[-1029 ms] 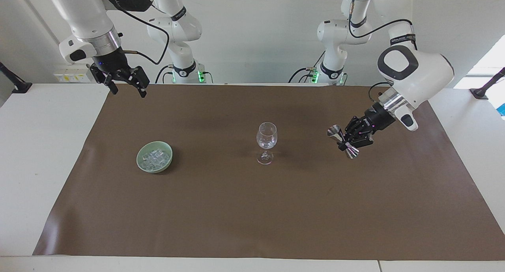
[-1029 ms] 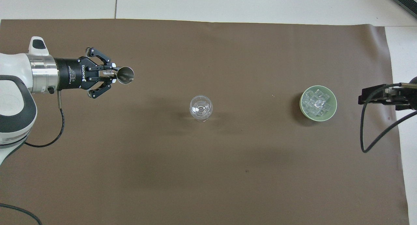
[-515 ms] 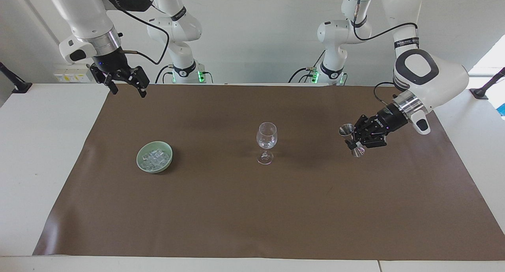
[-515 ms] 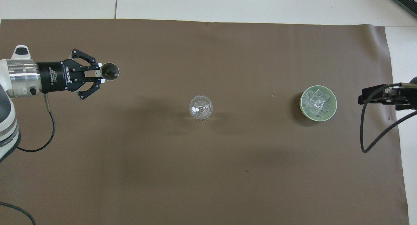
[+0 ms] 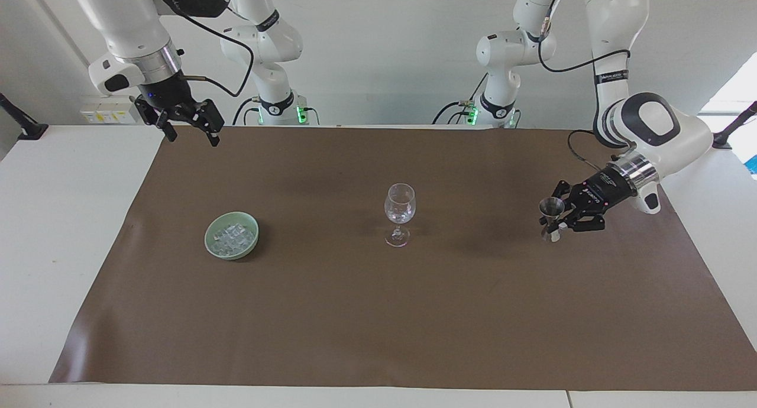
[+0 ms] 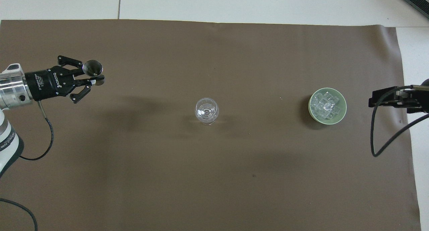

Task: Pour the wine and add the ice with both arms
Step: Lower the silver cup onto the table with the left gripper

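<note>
The left end effector point(image 5: 556, 222) is clamped on the narrow waist of a small metal jigger point(image 5: 551, 217), its fingertips drawn together around the middle while the outer links splay to the sides. The jigger stands nearly upright, open cup upward, well above the brown mat point(image 5: 378, 313) toward the left arm's end of the table point(image 5: 53, 230); its base is clear of the mat. From overhead the same left end effector point(image 6: 92, 77) reaches in sideways and the jigger point(image 6: 93, 67) shows its round mouth.

The right end effector point(image 5: 188, 127) hangs high in the air over the mat's edge by the right arm's base, its fingers spread wide and holding nothing; this arm waits. In the overhead view only part of the right end effector point(image 6: 388, 98) shows at the frame's edge.

A clear wine glass point(image 5: 399, 213) stands upright at the middle of the mat, well apart from both end effectors. The ice point(image 5: 233, 236) lies heaped in a pale green bowl point(image 5: 231, 235) toward the right arm's end of the table, level with the glass and well apart from it.
</note>
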Controlling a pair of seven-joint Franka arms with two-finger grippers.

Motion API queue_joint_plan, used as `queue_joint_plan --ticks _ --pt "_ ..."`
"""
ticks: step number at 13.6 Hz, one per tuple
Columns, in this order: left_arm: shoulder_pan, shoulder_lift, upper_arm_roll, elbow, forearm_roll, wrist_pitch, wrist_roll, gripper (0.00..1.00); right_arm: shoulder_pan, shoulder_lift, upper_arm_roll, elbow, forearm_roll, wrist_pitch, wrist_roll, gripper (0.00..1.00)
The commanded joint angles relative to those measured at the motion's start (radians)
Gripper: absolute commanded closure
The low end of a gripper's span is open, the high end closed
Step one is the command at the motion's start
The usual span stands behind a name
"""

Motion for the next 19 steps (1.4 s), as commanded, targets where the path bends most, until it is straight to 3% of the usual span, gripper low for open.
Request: queue_joint_plan --ticks 1,6,13,19 --pt "0.019 0.004 -0.008 -0.028 -0.094 0.005 0.006 1.0 -0.008 -0.016 0.007 -0.016 -0.005 -0.002 -0.023 0.0" --pt "0.044 0.004 -0.008 -0.127 -0.25 0.038 0.032 1.0 -0.008 -0.016 0.007 -0.016 -0.005 -0.002 -0.023 0.0" --pt "0.041 0.0 -0.008 -0.238 -0.373 0.074 0.128 1.0 -0.008 -0.018 0.007 -0.016 -0.005 -0.002 -0.023 0.0" --pt "0.12 0.009 -0.008 -0.315 -0.433 -0.013 0.262 1.0 -0.008 -0.018 0.007 -0.016 -0.005 -0.002 -0.023 0.0"
